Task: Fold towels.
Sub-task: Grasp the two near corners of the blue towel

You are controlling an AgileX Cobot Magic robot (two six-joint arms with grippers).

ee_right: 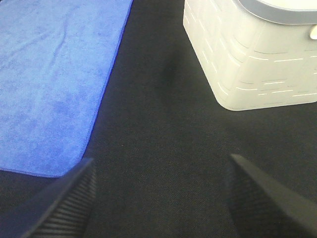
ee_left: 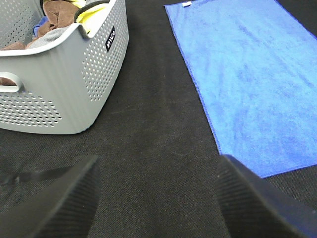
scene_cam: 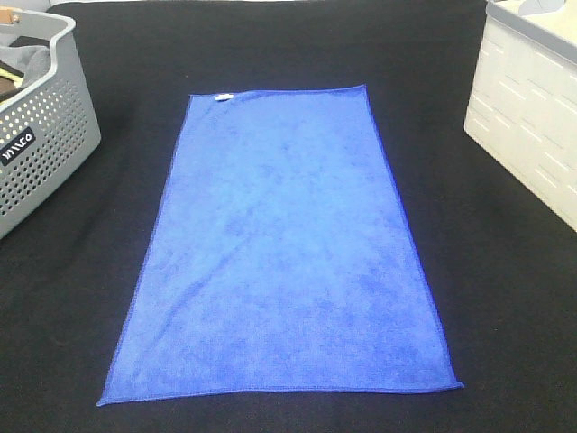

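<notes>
Royal-blue rectangular microfibre towel (scene_cam: 279, 253) lay flat and unfolded, lengthwise at the middle of the black cloth-covered table (scene_cam: 288, 45). Its small white tag (scene_cam: 224, 96) was on the far short edge. Perforated grey plastic basket (scene_cam: 50, 135) stood left of it and a cream plastic crate (scene_cam: 532, 108) right, both apart from it. Left gripper (ee_left: 158, 166) was spread wide and empty over bare table beside the towel. Right gripper (ee_right: 162, 161) was likewise wide and empty.

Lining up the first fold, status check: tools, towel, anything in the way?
Left tool open, empty. Right tool open, empty. Blue towel flat, unfolded. Grey basket and white bin clear of it.
</notes>
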